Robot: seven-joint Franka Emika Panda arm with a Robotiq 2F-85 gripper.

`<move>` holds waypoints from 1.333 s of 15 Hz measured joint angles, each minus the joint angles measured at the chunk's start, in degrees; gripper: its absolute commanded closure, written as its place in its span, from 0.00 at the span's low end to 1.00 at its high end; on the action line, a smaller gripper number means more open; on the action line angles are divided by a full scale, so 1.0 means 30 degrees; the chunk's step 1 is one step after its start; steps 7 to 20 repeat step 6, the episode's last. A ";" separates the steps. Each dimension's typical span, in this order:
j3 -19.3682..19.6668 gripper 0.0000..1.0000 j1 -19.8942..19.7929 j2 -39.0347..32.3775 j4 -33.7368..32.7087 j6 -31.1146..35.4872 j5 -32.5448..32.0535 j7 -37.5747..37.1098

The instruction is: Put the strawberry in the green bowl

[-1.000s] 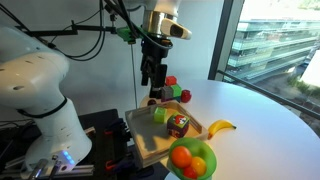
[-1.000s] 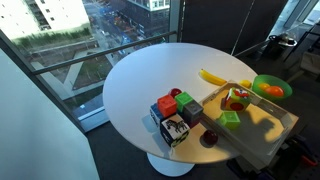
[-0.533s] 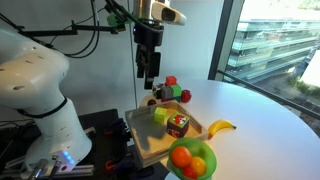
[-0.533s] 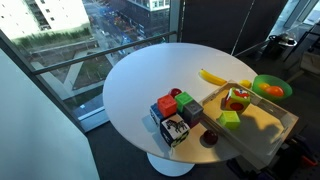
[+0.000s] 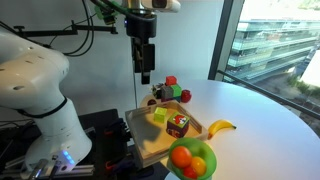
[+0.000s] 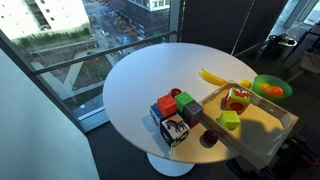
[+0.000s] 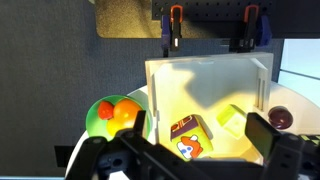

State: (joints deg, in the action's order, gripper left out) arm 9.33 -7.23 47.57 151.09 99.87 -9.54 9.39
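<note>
Strawberry [image 7: 105, 112] appearing to be lying in the green bowl [image 7: 92, 124] at the table [image 5: 260, 120] edge.
Gripper [image 5: 146, 77] is hovering high, spread and empty; task looking done.

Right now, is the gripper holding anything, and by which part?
Nothing is held: the gripper hangs empty above the tray.

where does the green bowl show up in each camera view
Exterior view: the green bowl sits at the bottom centre, holding orange and red fruit, just in front of the tray.
Exterior view: the bowl is at the right edge, past the tray, near the banana.
Wrist view: the bowl is at lower left, beside the tray.
Shared landmark: the tray holding the dark red patterned cube.
</note>
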 measured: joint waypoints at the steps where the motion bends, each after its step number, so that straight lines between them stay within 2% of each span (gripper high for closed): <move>1: 0.0060 0.00 0.0003 0.0079 0.0073 0.0026 0.0000 0.0013; 20: 0.0155 0.00 0.0011 0.0092 0.0194 0.0080 0.0000 0.0032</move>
